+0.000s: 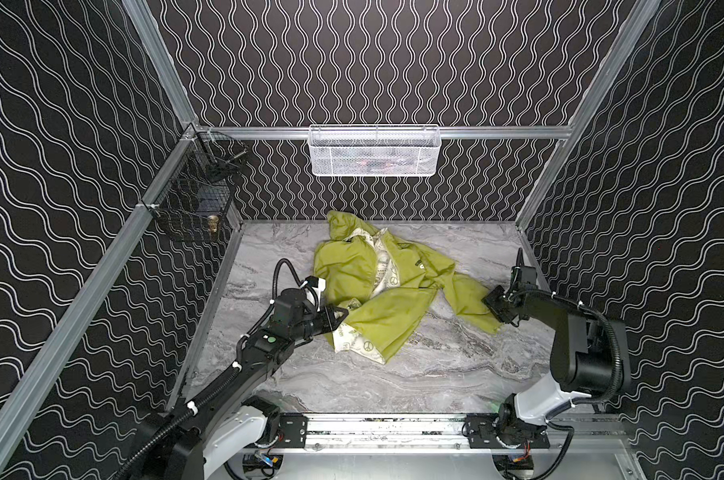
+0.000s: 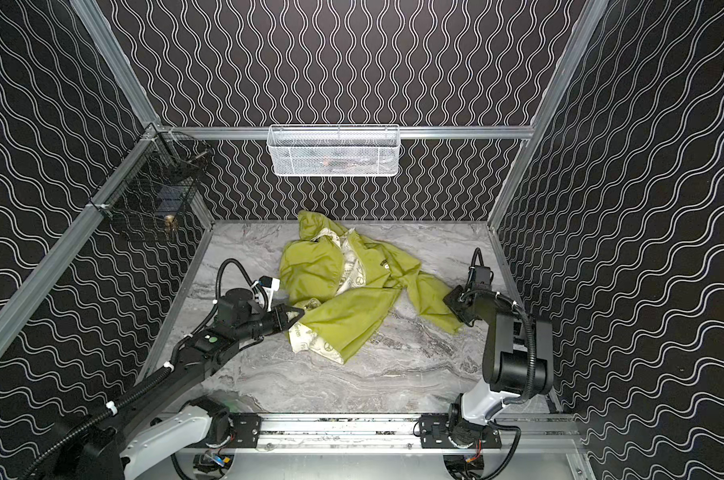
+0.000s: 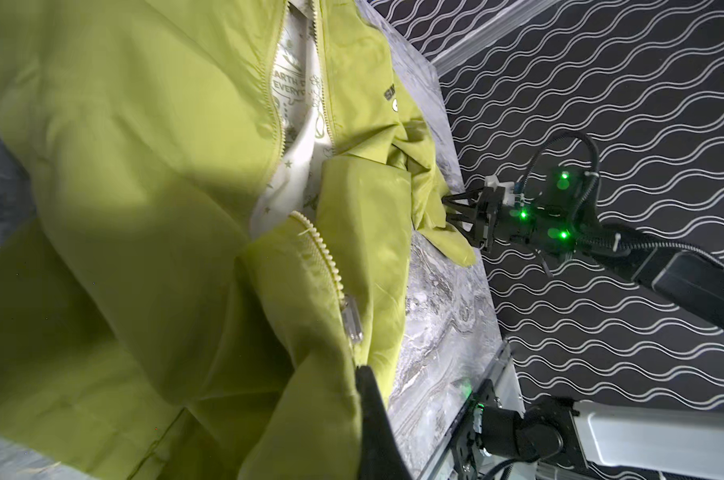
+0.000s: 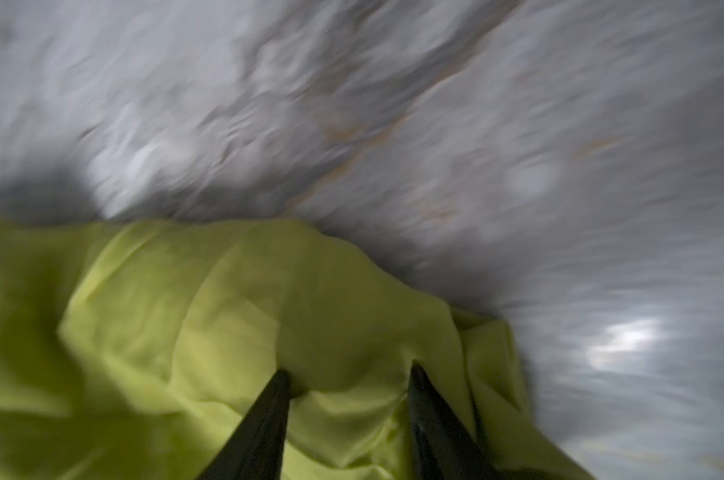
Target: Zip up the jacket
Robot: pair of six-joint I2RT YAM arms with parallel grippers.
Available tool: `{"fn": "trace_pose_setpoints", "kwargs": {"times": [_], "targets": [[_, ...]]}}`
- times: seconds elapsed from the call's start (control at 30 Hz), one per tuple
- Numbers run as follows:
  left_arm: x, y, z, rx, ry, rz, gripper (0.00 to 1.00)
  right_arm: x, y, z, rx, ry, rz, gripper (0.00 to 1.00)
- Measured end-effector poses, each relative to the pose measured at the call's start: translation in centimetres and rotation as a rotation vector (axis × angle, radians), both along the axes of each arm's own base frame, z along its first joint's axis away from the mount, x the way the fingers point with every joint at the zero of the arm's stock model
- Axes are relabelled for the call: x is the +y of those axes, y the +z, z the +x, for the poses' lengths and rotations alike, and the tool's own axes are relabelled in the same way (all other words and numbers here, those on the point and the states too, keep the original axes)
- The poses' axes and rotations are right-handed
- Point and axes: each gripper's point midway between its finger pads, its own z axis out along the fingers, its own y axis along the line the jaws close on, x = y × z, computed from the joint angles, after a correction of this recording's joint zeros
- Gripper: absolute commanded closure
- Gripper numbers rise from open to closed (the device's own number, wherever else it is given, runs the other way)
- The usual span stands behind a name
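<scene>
The jacket (image 1: 352, 270) lies crumpled mid-counter (image 1: 435, 374), unzipped. Left jaws are clamped tight on the hem by the zipper pull (image 3: 352, 322), probably anchoring it. Right jaws straddle the sleeve (image 1: 468, 299) half-open, gripping nothing, likely about to spread it.

On the cream printed lining (image 3: 293, 104) of the yellow-green thin fabric jacket (image 3: 144, 166), grey letters read "ARTH D" above "EVERY", both partly hidden. A top view shows peace signs (image 1: 368, 345) printed on that lining. The black chest lettering (image 3: 389, 93) cannot be read.

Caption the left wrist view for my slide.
Unzipped green jacket with left gripper shut on it, right gripper at its far edge.
</scene>
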Motion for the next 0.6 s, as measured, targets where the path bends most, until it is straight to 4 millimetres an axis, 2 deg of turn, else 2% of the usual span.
{"fn": "trace_pose_setpoints", "kwargs": {"times": [0.2, 0.3, 0.43, 0.6], "targets": [[1.9, 0.5, 1.9, -0.018, 0.064, 0.035, 1.0, 8.8, -0.1, -1.3, -0.079, 0.186, 0.133, 0.55], [2.8, 1.0, 3.2, -0.032, 0.094, 0.049, 1.0, 14.8, 0.0, -2.8, -0.09, 0.305, 0.222, 0.55], [3.3, 2.2, 4.7, -0.065, 0.11, 0.061, 1.0, 23.6, 0.2, -5.4, -0.074, 0.477, 0.31, 0.55], [4.1, 3.2, 6.0, -0.094, 0.138, 0.073, 1.0, 33.7, 0.9, -8.6, -0.031, 0.679, 0.379, 0.49]]}}
